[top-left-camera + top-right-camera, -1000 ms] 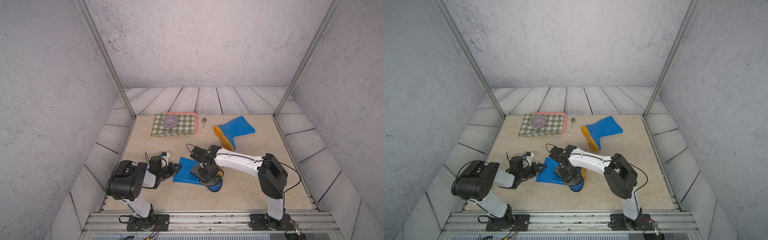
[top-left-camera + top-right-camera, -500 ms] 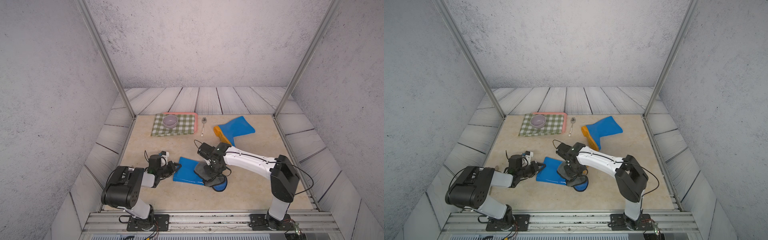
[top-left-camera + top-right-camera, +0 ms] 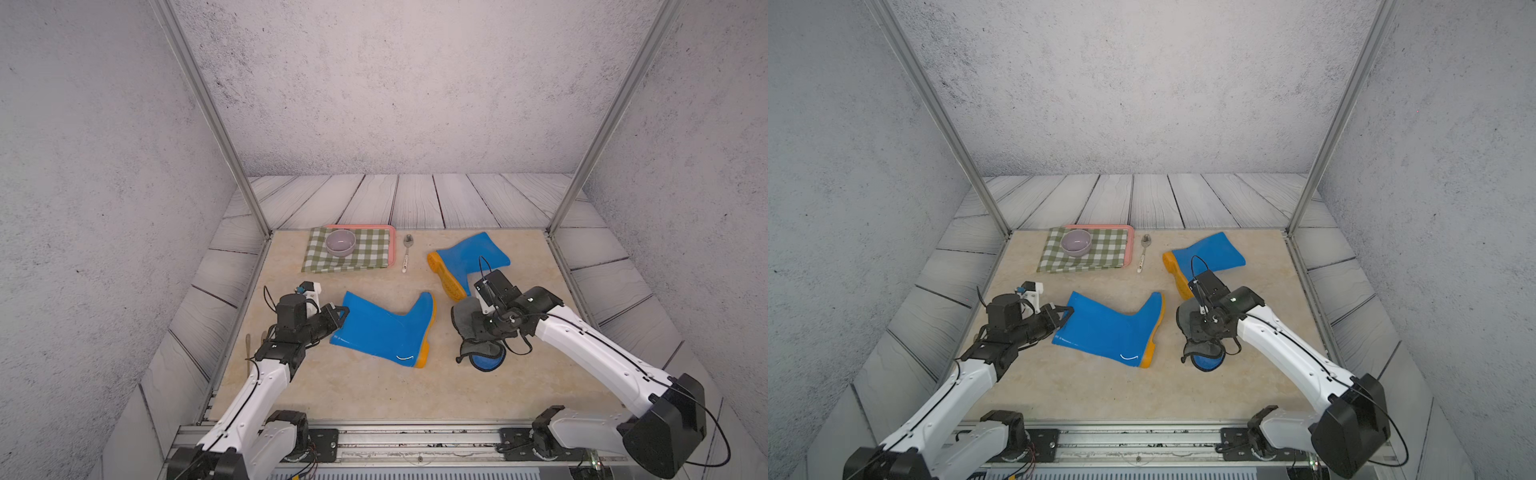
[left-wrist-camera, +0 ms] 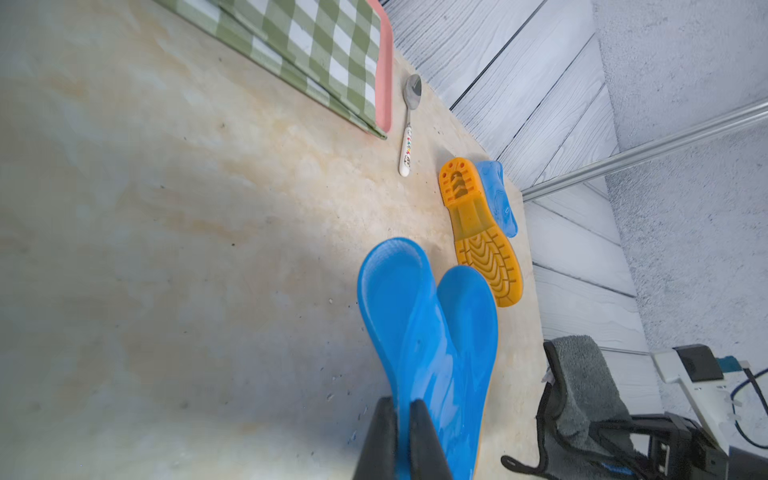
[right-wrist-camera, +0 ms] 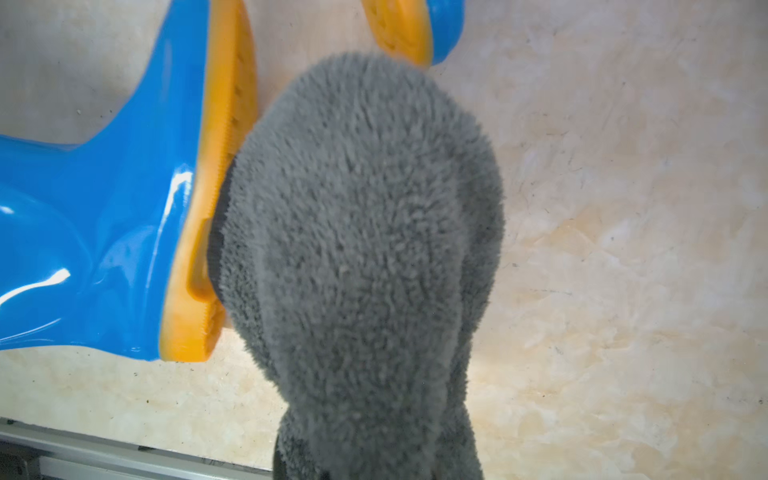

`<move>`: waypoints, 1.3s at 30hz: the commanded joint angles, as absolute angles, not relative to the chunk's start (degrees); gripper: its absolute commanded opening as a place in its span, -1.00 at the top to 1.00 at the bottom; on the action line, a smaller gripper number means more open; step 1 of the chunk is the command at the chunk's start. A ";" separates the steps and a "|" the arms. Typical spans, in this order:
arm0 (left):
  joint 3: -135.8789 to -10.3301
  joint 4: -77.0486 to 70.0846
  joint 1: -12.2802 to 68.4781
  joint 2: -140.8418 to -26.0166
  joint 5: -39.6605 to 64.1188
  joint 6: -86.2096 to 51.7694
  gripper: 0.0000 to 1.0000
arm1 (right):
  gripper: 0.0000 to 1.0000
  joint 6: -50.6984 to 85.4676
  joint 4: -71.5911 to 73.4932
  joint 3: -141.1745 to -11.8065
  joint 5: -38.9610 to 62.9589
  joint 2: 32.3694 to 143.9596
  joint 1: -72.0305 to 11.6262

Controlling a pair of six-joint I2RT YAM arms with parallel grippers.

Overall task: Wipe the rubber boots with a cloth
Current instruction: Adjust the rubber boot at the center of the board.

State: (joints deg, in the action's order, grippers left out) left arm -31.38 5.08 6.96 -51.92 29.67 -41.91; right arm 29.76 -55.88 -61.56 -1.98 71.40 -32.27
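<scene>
The right gripper (image 3: 484, 328), clamped on the grey cloth (image 3: 463, 320), has slid off the near boot (image 3: 386, 328) and now hangs just beside its sole (image 3: 429, 332). One pass over that boot looks done, while the far boot (image 3: 469, 257), near the surface's back right corner, probably still needs wiping. The left gripper (image 4: 401, 409) pinches the near boot's top rim, lifting it off the surface. The beige surface (image 3: 332, 395) also carries a checked cloth (image 3: 365, 259), bowl (image 3: 340, 242) and spoon (image 3: 407, 253) along its back edge, with grey walls (image 3: 395, 83) all round.
</scene>
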 commanded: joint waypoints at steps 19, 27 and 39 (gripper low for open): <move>-49.63 17.20 26.40 -62.27 20.05 -36.96 1.00 | 1.00 23.12 -53.90 -53.70 7.03 61.55 -18.51; -61.36 9.86 37.48 -87.35 20.82 -39.45 1.00 | 1.00 23.86 -53.34 -53.15 6.99 60.83 -17.01; -76.61 10.27 44.90 -108.95 28.15 -41.75 1.00 | 1.00 25.10 -56.25 -55.78 5.19 59.53 -15.38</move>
